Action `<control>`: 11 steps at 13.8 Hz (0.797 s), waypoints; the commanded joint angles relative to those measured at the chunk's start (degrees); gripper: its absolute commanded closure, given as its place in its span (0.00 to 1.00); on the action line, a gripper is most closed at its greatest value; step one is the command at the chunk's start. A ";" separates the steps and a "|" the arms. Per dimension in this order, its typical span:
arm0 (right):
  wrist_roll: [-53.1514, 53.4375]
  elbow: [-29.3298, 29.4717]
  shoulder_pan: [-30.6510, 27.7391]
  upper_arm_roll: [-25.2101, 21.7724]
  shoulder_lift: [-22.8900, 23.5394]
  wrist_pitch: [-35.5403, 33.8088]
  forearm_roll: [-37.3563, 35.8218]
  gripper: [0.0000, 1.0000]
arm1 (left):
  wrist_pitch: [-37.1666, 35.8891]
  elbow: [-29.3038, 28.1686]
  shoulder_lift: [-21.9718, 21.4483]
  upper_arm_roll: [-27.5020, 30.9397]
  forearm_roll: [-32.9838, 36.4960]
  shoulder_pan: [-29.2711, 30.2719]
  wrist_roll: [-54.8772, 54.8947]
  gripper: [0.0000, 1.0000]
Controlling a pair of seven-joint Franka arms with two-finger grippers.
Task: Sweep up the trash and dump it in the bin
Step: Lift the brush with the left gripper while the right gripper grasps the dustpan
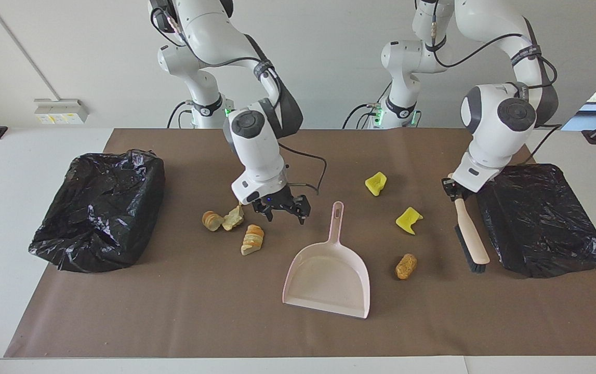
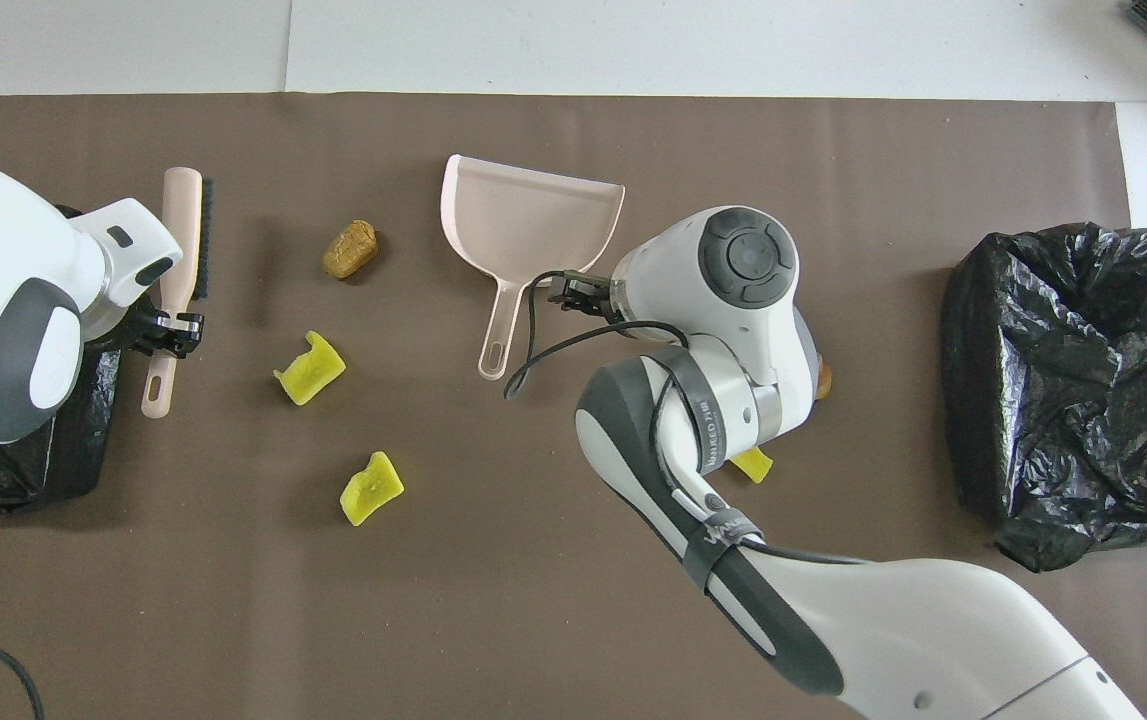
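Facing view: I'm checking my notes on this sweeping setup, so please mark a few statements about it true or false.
1. The left claw is shut on the beige brush with black bristles. True.
2. The pale pink plastic dustpan holds a yellow chunk. False: it is empty.
3. The right claw grips the dustpan handle. False: it is open beside the handle, holding nothing.
4. A crumpled black bin bag sits at the right arm's end. True.
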 commanded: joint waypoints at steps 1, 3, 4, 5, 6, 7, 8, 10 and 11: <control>5.96 5.04 2.84 0.16 4.97 3.14 0.40 0.00 | 1.64 8.56 5.71 -0.80 2.32 1.48 9.41 1.00; 6.68 5.13 4.86 0.16 5.24 3.50 0.40 0.00 | 3.24 9.70 7.55 -0.80 2.77 2.62 19.60 1.00; 6.76 5.13 5.39 0.07 5.15 3.50 0.31 0.00 | 3.41 11.37 8.61 -0.80 2.68 2.63 24.00 1.00; 6.76 5.13 6.44 0.07 5.15 3.68 -0.12 0.00 | 2.72 14.52 11.31 -0.89 2.94 2.37 24.91 1.00; 6.76 5.13 7.06 0.07 5.50 4.46 -0.73 0.00 | 2.45 16.98 13.25 -0.97 5.03 1.41 25.36 1.00; 6.76 5.13 7.59 0.16 5.93 5.95 -1.44 0.00 | 3.15 17.79 14.06 -1.24 7.49 0.53 25.80 1.00; 6.68 5.13 7.68 0.16 5.94 6.14 -2.14 0.00 | 3.41 18.06 14.85 -1.33 8.65 0.35 26.15 1.00; 6.59 7.23 7.33 0.16 7.25 6.23 -2.50 0.00 | 6.04 18.42 15.99 -1.42 9.97 -0.27 29.38 1.00; 6.68 7.24 7.24 0.16 7.26 6.31 -2.59 0.00 | 8.14 18.15 16.00 -1.33 10.67 -0.44 36.80 1.00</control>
